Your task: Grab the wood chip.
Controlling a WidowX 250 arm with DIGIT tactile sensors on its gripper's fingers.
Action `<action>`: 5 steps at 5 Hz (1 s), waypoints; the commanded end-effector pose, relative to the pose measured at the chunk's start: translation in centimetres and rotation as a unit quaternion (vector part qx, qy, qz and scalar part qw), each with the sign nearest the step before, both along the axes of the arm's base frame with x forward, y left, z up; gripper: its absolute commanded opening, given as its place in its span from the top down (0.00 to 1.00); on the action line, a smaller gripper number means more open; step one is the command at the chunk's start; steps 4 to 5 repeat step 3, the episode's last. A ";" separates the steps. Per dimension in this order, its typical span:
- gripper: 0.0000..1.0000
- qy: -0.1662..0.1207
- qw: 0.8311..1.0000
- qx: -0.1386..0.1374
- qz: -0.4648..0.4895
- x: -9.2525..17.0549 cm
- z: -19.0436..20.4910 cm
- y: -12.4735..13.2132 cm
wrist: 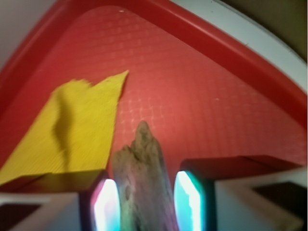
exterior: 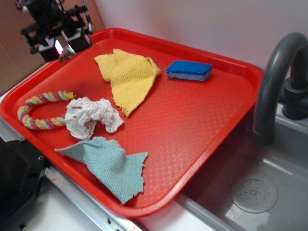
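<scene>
The wood chip (wrist: pixel 144 163), a rough grey-brown sliver, stands between the two lit pads of my gripper (wrist: pixel 147 192), and both pads press against its sides. Its pointed tip reaches out past the fingertips over the red tray (wrist: pixel 202 91). From the exterior view, the gripper (exterior: pixel 65 48) hangs over the tray's far left corner. A small brown piece, the wood chip (exterior: pixel 66 56), shows just below its fingers.
On the tray (exterior: pixel 202 120) lie a yellow cloth (exterior: pixel 130 77), a blue sponge (exterior: pixel 189 70), a braided rope (exterior: pixel 41 109), crumpled white paper (exterior: pixel 91 117) and a teal cloth (exterior: pixel 110 166). The yellow cloth (wrist: pixel 72 130) lies just left of the chip. A dark faucet (exterior: pixel 274 82) and sink (exterior: pixel 260 192) are at right.
</scene>
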State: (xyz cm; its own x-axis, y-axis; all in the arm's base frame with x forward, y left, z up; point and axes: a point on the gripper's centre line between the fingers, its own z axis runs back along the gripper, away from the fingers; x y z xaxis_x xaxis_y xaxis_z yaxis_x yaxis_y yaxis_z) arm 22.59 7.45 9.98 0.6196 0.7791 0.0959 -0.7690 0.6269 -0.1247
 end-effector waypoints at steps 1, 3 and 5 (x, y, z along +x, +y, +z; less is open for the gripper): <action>1.00 -0.026 0.994 0.007 -0.102 -0.8 8.8 -5.6; 1.00 -0.044 0.990 -0.081 -0.103 -3.5 14.0 -7.9; 1.00 -0.044 0.990 -0.081 -0.103 -3.5 14.0 -7.9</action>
